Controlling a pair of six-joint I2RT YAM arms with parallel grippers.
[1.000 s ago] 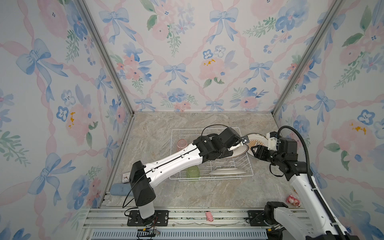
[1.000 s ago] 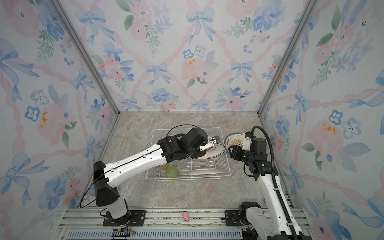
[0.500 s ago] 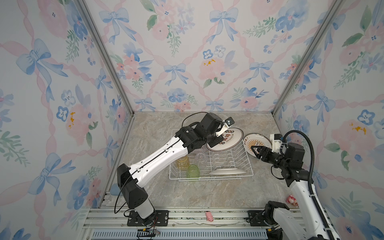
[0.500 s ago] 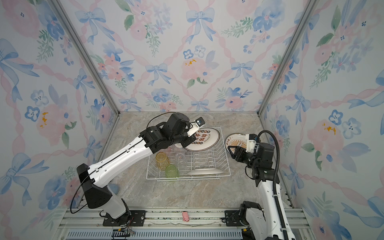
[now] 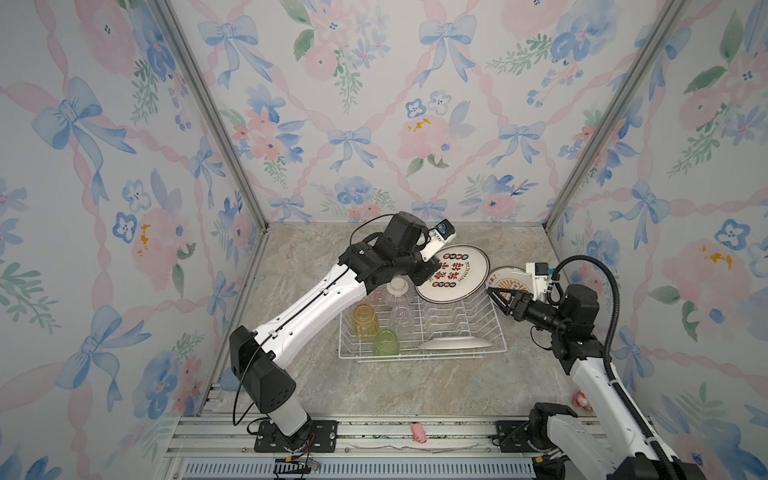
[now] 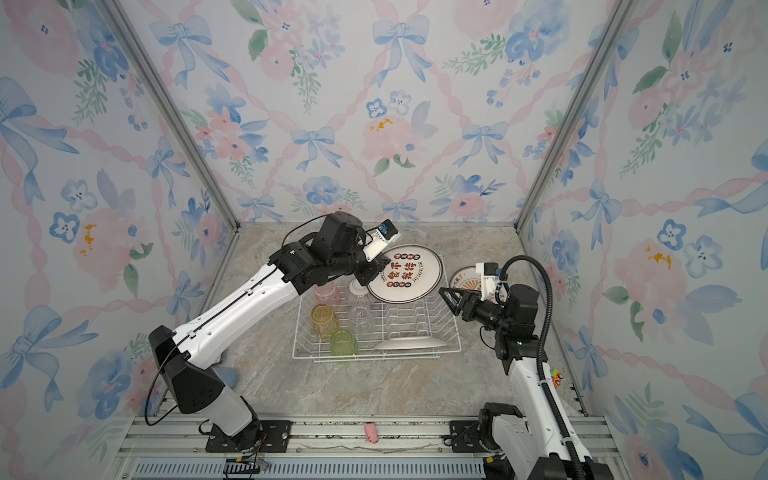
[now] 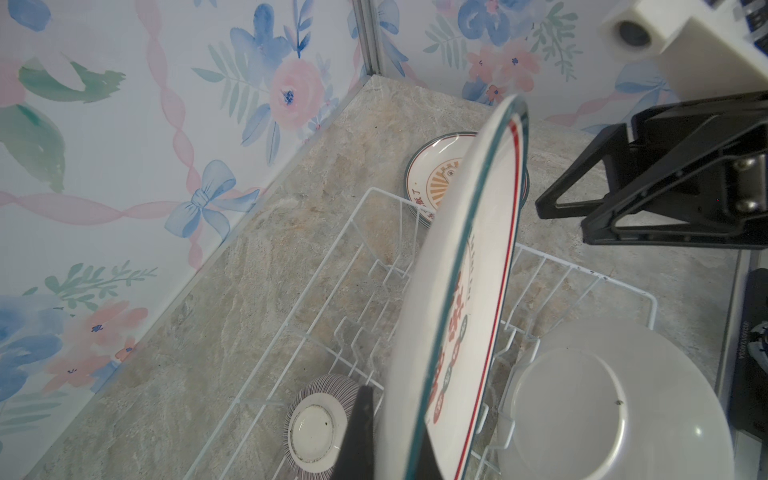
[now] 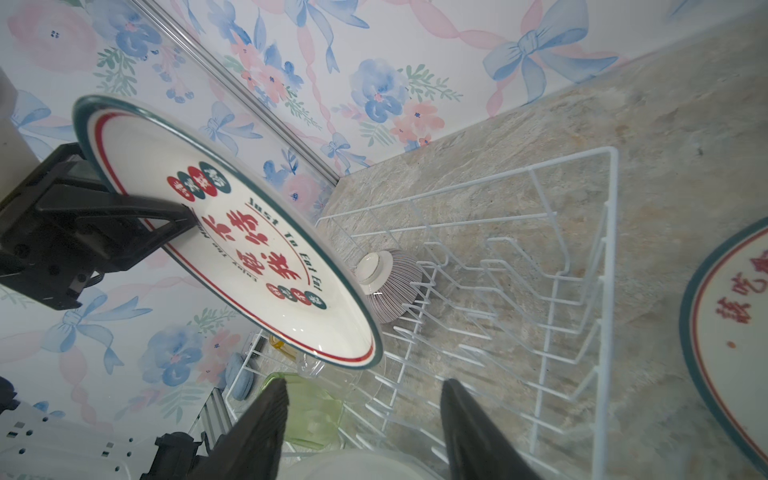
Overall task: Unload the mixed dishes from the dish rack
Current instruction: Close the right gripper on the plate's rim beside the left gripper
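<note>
We see the dish rack on the marble table, mid-floor in both top views. Above its far right corner the left gripper is clamped tight on the left rim of a large printed plate. The plate hangs tilted, clear of the prongs, its printed face up. In the right wrist view one black finger lies across that face.

A plain white plate stands on edge in the rack's near right part. Another patterned plate lies flat on the table just outside the rack's far right corner.

The right gripper hovers at the rack's right edge, just below the held plate's rim, with its jaws partly spread and nothing between them.

The ribbed bowl sits foot-up at the rack's far side. Near it stand the yellow tumbler, clear tumbler, green tumbler and pink tumbler, all in the rack's left half.
</note>
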